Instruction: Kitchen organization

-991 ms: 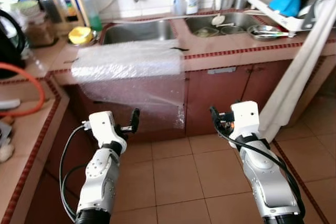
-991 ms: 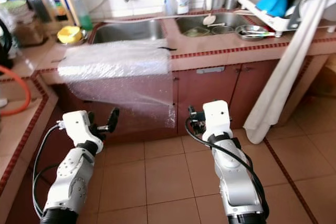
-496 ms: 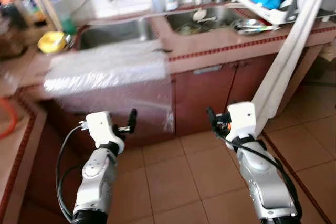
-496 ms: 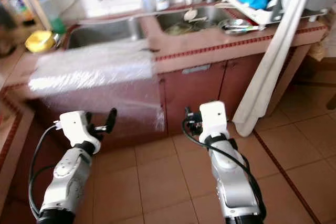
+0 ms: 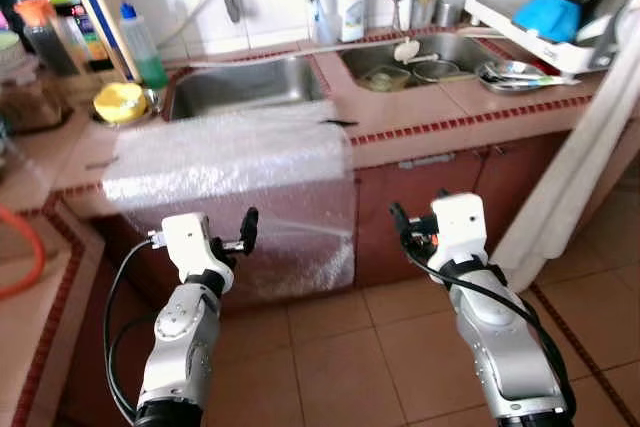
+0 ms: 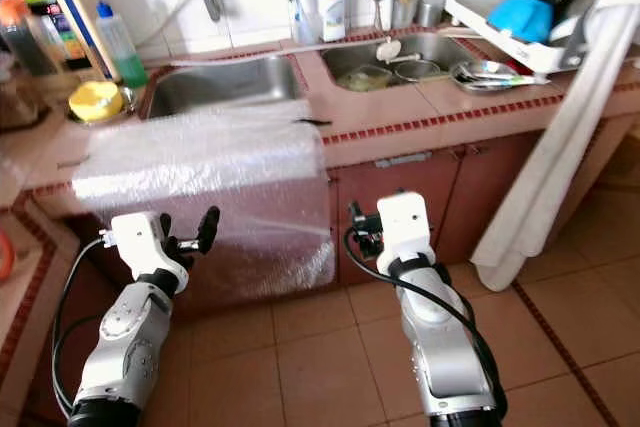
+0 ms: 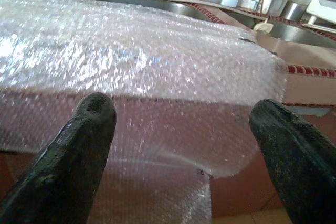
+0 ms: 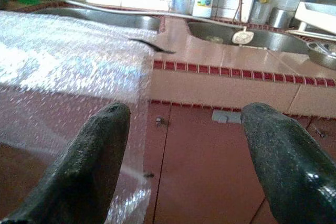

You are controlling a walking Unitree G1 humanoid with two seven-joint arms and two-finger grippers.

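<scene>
So far we have tidied nothing: the bubble wrap (image 5: 235, 162) lies draped over the counter (image 5: 420, 112) edge, just in front of the left sink (image 5: 245, 85). Our left gripper (image 5: 247, 227) and right gripper (image 5: 400, 222) both hang spread and empty, below the counter; dishes wait in the right sink (image 5: 430, 52).

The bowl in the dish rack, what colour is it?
Blue; the bowl in the dish rack shows best in the left eye view.

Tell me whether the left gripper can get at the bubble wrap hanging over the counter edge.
Probably yes: the left gripper is open, facing the bubble wrap, with nothing between them.
</scene>
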